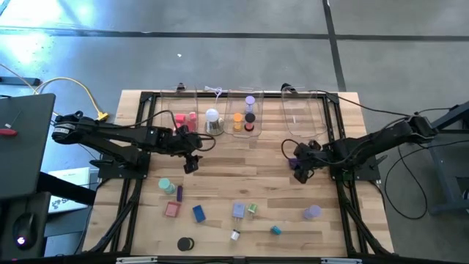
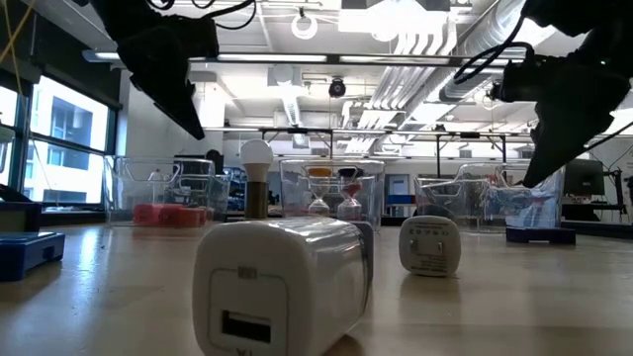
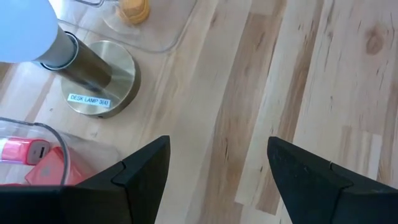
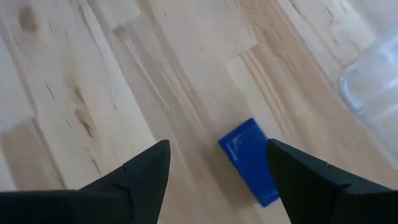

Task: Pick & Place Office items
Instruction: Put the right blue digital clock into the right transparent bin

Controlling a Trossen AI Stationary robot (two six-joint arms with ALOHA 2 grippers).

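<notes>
wooden slats make up the table top (image 1: 242, 187), fenced by a black frame, with a row of clear plastic bins (image 1: 234, 116) along its far edge and a grey concrete floor beyond.

the left gripper (image 1: 192, 161) hangs with its fingers apart and empty just in front of the bin of pink and red pieces (image 1: 185, 121), next to a white-domed desk lamp on a brass base (image 3: 99, 81). the right gripper (image 1: 300, 167) hovers near the table's right side, fingers also apart and holding nothing. its wrist view shows a small flat blue rectangular block (image 4: 250, 160) on the wood right below, lying flat, free of both fingers, nearer one finger than the other. the high view shows only a dark purplish spot there, so its exact place on the table is uncertain.

the block's long axis runs diagonally across that wrist picture, oblique to the line between the fingertips. a good pick probably calls for shifting to centre the block in the gap, turning the wrist so the fingers close across the short sides, then lowering straight down; closing off-centre may spin or push it.

other items lie scattered toward the front: a pink square (image 1: 172, 210), a black disc (image 1: 185, 243), a lilac cylinder (image 1: 312, 213).
</notes>
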